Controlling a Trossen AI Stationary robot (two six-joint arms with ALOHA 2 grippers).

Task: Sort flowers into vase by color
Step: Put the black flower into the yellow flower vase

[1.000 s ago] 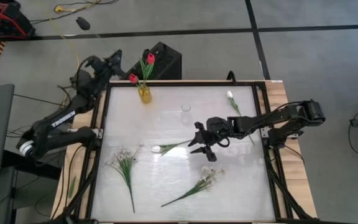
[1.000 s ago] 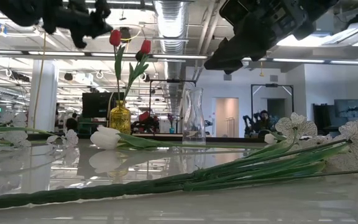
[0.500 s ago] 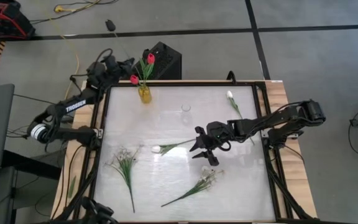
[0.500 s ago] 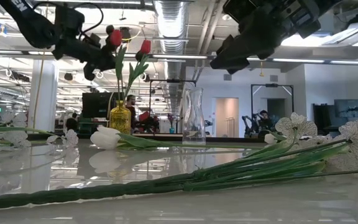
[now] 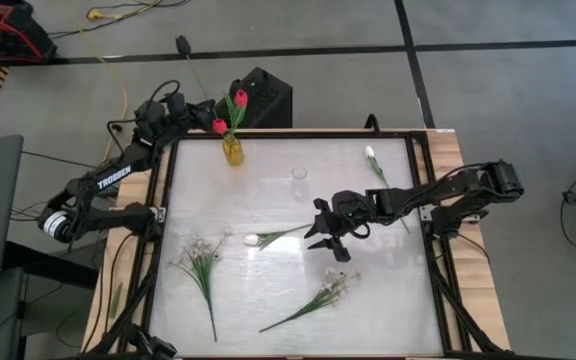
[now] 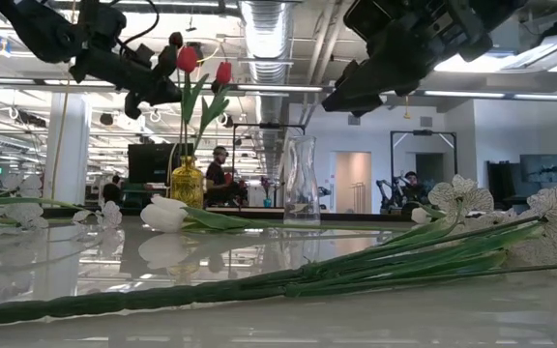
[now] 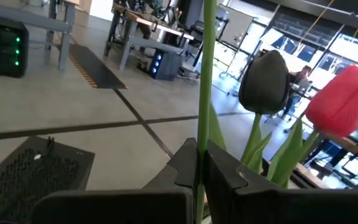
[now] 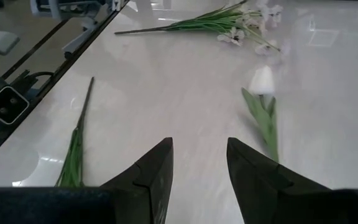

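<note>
The left tool [image 5: 186, 108] is clamped on the thin green stem of a dark-headed artificial flower [image 7: 263, 83], beside the red tulips [image 5: 240, 97] in the yellow glass vase [image 5: 232, 150] at the tabletop's [image 5: 268, 200] far edge. The right tool [image 5: 320, 232], fingers apart and empty, hovers near a white tulip [image 5: 252, 240] lying mid-tabletop.

Both arms are dark, jointed and cabled. The left arm [image 5: 103, 185] bears white lettering along its link; the right hand [image 8: 197, 168] has two black wedge-shaped fingers.
</note>
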